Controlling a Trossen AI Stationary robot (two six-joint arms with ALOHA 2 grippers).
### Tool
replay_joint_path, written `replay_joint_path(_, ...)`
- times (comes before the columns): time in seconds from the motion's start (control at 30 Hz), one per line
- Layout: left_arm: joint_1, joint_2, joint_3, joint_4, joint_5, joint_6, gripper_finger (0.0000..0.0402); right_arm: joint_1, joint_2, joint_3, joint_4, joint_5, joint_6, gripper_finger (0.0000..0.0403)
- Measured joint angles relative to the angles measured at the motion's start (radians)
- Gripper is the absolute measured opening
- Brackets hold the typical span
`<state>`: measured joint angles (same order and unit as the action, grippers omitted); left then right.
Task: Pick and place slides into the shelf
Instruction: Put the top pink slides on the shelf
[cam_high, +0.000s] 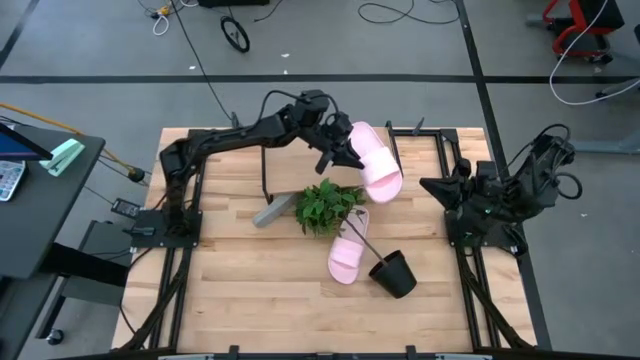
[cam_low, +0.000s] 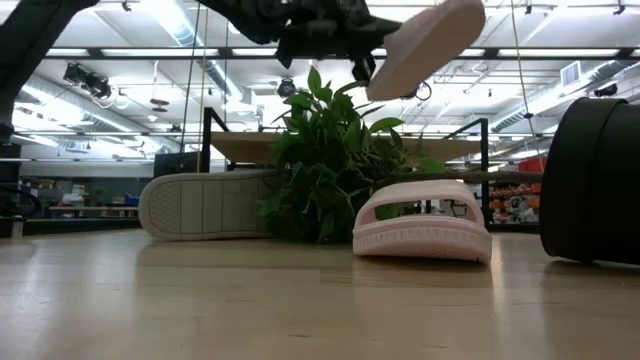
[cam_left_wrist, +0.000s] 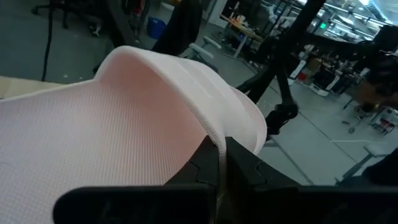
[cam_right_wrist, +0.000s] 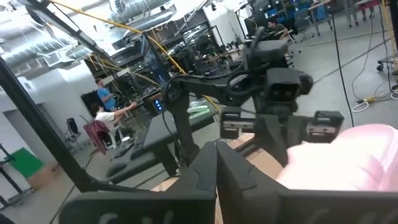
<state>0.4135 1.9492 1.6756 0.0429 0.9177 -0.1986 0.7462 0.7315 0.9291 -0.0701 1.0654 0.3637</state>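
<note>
The left claw (cam_high: 340, 148) grips a pink slide (cam_high: 375, 160) only by its strap, high over the plant (cam_high: 328, 206); it could slip and drop. The right claw (cam_high: 447, 190) waits closed.

Left pincer (cam_high: 345, 150) clamps a pink slide (cam_high: 376, 160) near the desk's (cam_high: 240, 290) far edge. Second pink slide (cam_high: 349, 252) lies mid-desk between plant (cam_high: 326, 206) and black pot (cam_high: 392, 273). Right pincer (cam_high: 432, 186) sits closed at the right edge.

On my wooden tabletop (cam_high: 240, 290) a green leafy plant (cam_high: 328, 206) sits near the middle, and a black pot (cam_high: 394, 273) lies tipped on its side nearby. Cables (cam_high: 390, 14) trail over the grey floor beyond, and a dark side desk (cam_high: 45, 210) stands off the tabletop's edge.
</note>
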Motion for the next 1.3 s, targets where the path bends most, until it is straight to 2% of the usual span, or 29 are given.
replay_joint_path(0.2, 0.029, 0.06, 0.029, 0.006, 0.034, 0.017, 0.0012, -0.035, 0.006, 0.0, -0.051, -0.036, 0.037, 0.0002)
replay_joint_path(0.37, 0.052, 0.156, 0.212, -0.039, 0.08, 0.032, 0.0012, -0.078, 0.014, 0.0, -0.088, -0.047, 0.12, 0.0002)
replay_joint_path(0.43, 0.062, 0.193, 0.311, -0.112, 0.102, 0.074, 0.0012, -0.091, 0.013, 0.0, -0.089, -0.051, 0.13, 0.0002)
replay_joint_path(0.53, 0.075, 0.24, 0.438, -0.327, 0.118, 0.219, 0.0012, -0.098, 0.012, 0.0, -0.088, -0.051, 0.131, 0.0001)
replay_joint_path(0.67, 0.09, 0.289, 0.55, -0.573, 0.118, 0.41, 0.0012, -0.098, 0.01, 0.0, -0.089, -0.039, 0.134, 0.0001)
replay_joint_path(0.77, 0.09, 0.308, 0.565, -0.621, 0.137, 0.469, 0.0012, -0.098, 0.01, 0.0, -0.089, -0.034, 0.134, 0.0001)
replay_joint_path(0.97, 0.079, 0.311, 0.529, -0.62, 0.137, 0.494, 0.0012, -0.098, 0.01, 0.0, -0.091, -0.025, 0.142, 0.0001)
replay_joint_path(1.3, 0.057, 0.31, 0.509, -0.611, 0.065, 0.508, 0.0012, -0.098, 0.011, 0.0, -0.099, -0.026, 0.142, 0.0001)
